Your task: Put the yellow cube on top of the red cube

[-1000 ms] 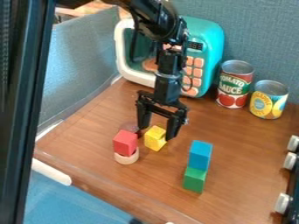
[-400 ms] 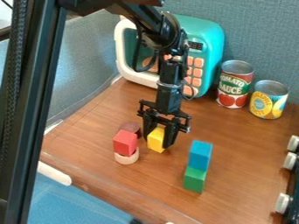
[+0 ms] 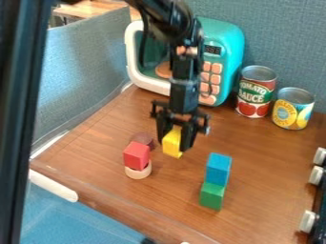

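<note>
The claw (image 3: 173,146) partly covers the yellow cube (image 3: 171,142), and the top edge cuts off the arm (image 3: 183,88).

This looks like an office-type room with a play kitchen set up: fabric dividers (image 3: 83,71) stand behind and left of the toy microwave (image 3: 225,43), a wooden tabletop (image 3: 96,9) farther back to its left, food cans (image 3: 257,93) right of it on the desk (image 3: 267,176).

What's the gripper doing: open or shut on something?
Shut: the gripper has the yellow cube between its fingers, one against each side.
</note>
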Controlling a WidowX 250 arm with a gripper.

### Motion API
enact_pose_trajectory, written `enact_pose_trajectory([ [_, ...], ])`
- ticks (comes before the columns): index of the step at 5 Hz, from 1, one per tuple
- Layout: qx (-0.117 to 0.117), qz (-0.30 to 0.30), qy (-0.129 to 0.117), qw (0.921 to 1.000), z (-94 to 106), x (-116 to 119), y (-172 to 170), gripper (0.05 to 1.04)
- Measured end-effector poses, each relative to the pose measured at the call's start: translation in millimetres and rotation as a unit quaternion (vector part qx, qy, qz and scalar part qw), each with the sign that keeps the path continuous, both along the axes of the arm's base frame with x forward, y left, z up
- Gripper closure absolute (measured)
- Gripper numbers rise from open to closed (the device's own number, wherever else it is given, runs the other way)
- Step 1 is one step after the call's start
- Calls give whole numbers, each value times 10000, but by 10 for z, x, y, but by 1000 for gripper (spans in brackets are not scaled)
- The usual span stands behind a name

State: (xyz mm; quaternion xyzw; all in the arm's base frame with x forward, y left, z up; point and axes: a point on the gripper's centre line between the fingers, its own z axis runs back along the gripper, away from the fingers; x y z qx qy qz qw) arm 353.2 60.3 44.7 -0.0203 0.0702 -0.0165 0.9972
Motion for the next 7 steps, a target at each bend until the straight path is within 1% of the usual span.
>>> enact_pose_trajectory([
  [1,24,12,-275,9996,260,-19,-46,502],
  [2,-32,71,-422,9991,437,-160,-124,502],
  [3,32,165,-185,9997,399,-416,-127,502],
  [4,-16,263,155,9995,262,-683,-41,502],
  [5,-118,336,359,9987,206,-808,26,502],
  [6,-176,430,391,9982,209,-836,82,502],
  [7,-69,424,322,9986,293,-766,125,502],
])
